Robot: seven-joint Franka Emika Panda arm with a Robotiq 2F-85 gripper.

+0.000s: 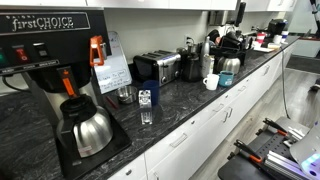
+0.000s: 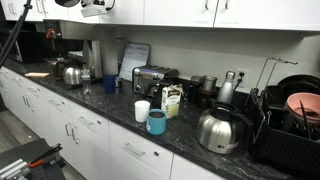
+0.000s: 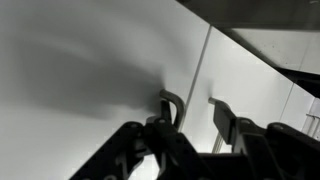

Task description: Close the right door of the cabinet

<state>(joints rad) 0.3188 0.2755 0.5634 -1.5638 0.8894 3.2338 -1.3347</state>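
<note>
Wrist view: end effector [image 3: 200, 145] is at the bottom of the frame, dark and blurred. Fingers are spread, so released, with the left door's handle between them. At its fingertips are two cabinet handles, a dark handle [image 3: 173, 103] and a lighter handle [image 3: 224, 112], one on each side of the door seam. The right door [image 3: 255, 80] is the white panel right of the seam and the left door [image 3: 90, 70] fills the rest of the frame. Can't tell from this angle whether the right door sits flush.

In an exterior view, the arm [image 2: 85, 8] is up at the upper cabinets, top edge of frame. Below it the dark tabletop [image 2: 105, 108] carries a teal mug [image 2: 157, 122] just beside a white cup [image 2: 142, 110]. A toaster [image 2: 150, 78] stands behind them and a steel kettle [image 2: 218, 130] is off to the side. In an exterior view, the coffee machine [image 1: 45, 50] with its carafe [image 1: 88, 128] is nearest the camera.
</note>
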